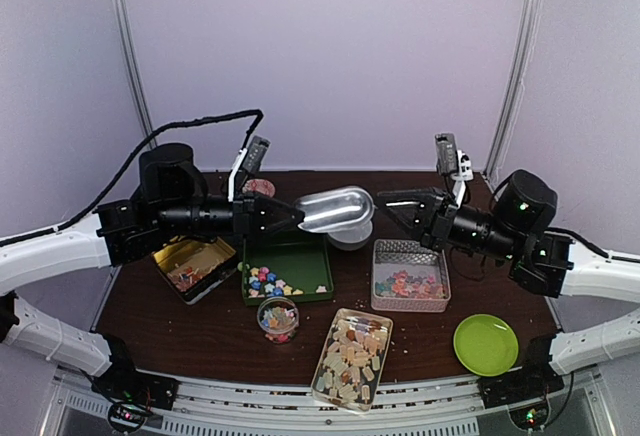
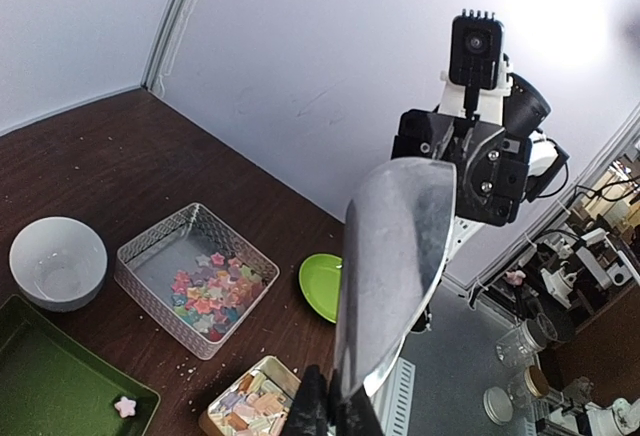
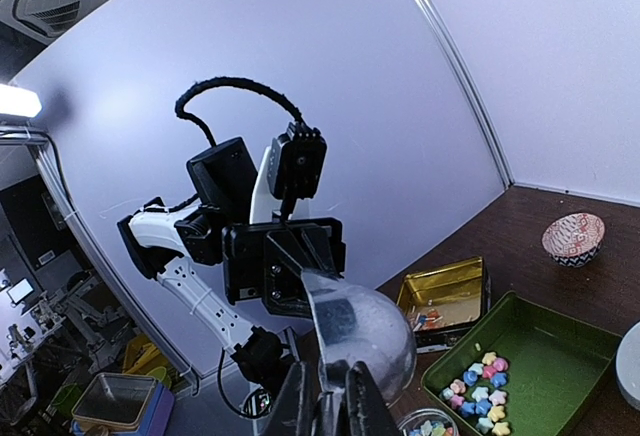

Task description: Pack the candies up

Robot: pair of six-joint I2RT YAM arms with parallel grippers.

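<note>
Candies [image 1: 268,281] below scoop [image 1: 335,208] in left gripper [image 1: 296,216]

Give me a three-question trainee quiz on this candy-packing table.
1. Multiple choice: the beige chunks lie in which container? A green tray; B front rectangular box; C white bowl.
2. True or false: the lime plate holds no candies.
3. Short answer: what is the left gripper clamped on?
Key: 1 B; 2 true; 3 the metal scoop.
</note>
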